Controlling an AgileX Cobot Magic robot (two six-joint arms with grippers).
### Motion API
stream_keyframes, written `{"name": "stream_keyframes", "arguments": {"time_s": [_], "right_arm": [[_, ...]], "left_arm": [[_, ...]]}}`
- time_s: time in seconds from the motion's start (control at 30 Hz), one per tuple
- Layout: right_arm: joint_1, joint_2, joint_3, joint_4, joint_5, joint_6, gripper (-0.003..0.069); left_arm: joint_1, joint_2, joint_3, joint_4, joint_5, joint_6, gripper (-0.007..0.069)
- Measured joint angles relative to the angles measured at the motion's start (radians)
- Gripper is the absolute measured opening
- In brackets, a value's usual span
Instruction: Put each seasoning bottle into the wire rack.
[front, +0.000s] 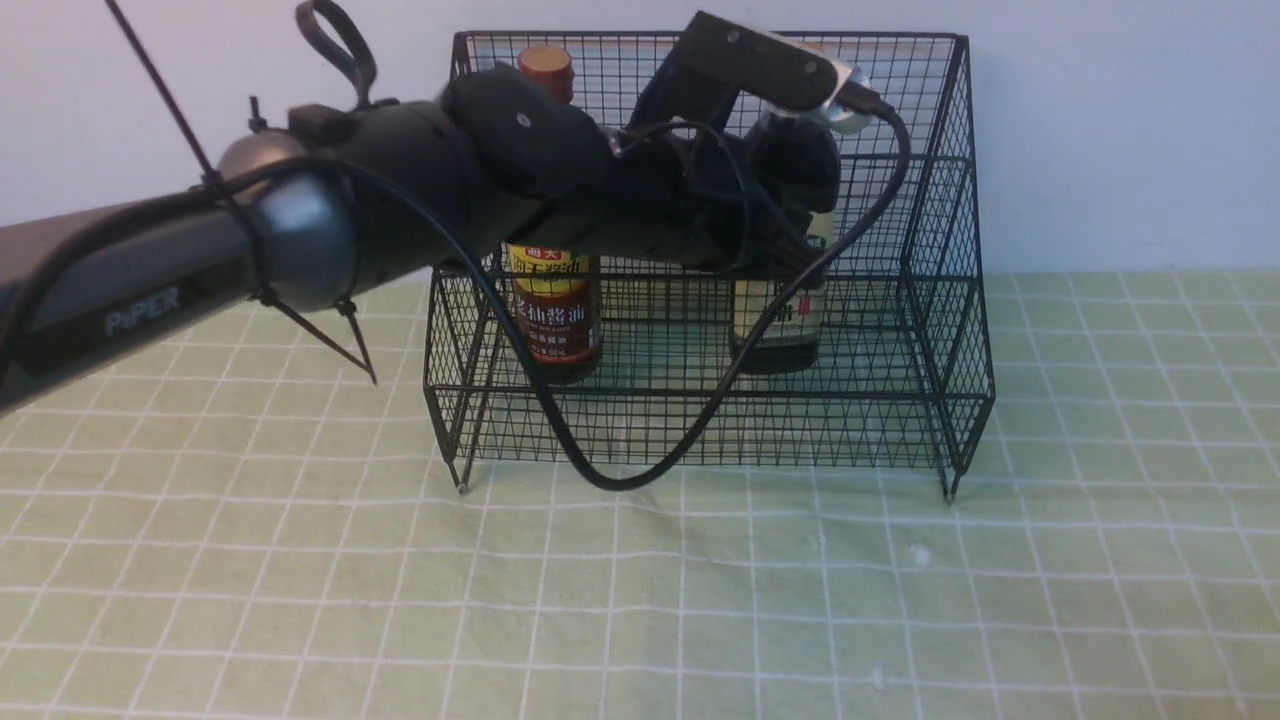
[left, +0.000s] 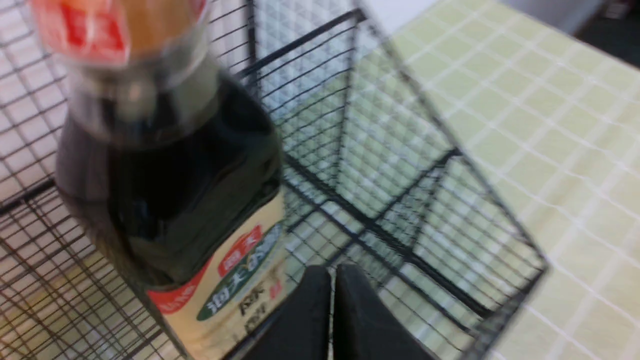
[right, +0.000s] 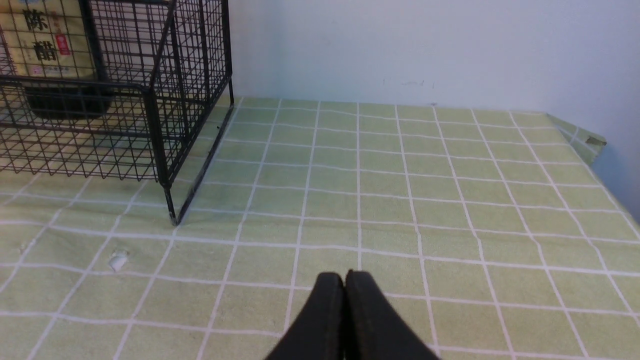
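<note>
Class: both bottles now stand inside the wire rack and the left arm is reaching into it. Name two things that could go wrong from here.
1. The shut left pincer sits close beside the tan-capped bottle; pulling out carelessly might tip it.
2. The arm's cable loops in front of the wire rack and could snag, dragging the rack or toppling the red-capped bottle.

My right gripper (right: 344, 280) hovers over the green checked tabletop (right: 400, 200), its fingers (right: 327, 310) pressed together with nothing between them. Well apart from it stands the black wire rack (right: 160, 125), a cream-labelled bottle (right: 47, 50) upright inside. A pale wall (right: 400, 45) rises behind.
</note>
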Motion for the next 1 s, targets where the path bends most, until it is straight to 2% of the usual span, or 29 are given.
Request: {"name": "stream_keyframes", "arguments": {"time_s": [0.1,0.23,0.4,0.43,0.47,0.5,0.57,0.83,1.0], "right_arm": [[0.000,0.000,0.000,0.000,0.000,0.000,-0.0015],[0.000,0.000,0.000,0.000,0.000,0.000,-0.0015],[0.000,0.000,0.000,0.000,0.000,0.000,-0.0015],[0.000,0.000,0.000,0.000,0.000,0.000,-0.0015],[0.000,0.000,0.000,0.000,0.000,0.000,-0.0015],[0.000,0.000,0.000,0.000,0.000,0.000,-0.0015],[0.000,0.000,0.000,0.000,0.000,0.000,-0.0015],[0.000,0.000,0.000,0.000,0.000,0.000,-0.0015],[0.000,0.000,0.000,0.000,0.000,0.000,-0.0015]], "left_arm": [[0.024,-0.048,0.000,0.022,0.069,-0.042,-0.0006],[0.071,-0.113,0.000,0.120,0.157,-0.173,-0.0006],[0.107,-0.192,0.000,0.331,0.261,-0.367,-0.0006],[0.110,-0.225,0.000,0.427,0.298,-0.447,-0.0006],[0.110,-0.233,0.000,0.437,0.308,-0.455,-0.0006],[0.110,-0.265,0.000,0.508,0.341,-0.507,-0.0006],[0.110,-0.320,0.000,0.571,0.384,-0.571,-0.0006],[0.110,-0.547,0.015,0.672,0.457,-0.682,-0.0006],[0.110,-0.761,0.129,0.702,0.449,-0.752,-0.0006]]}}
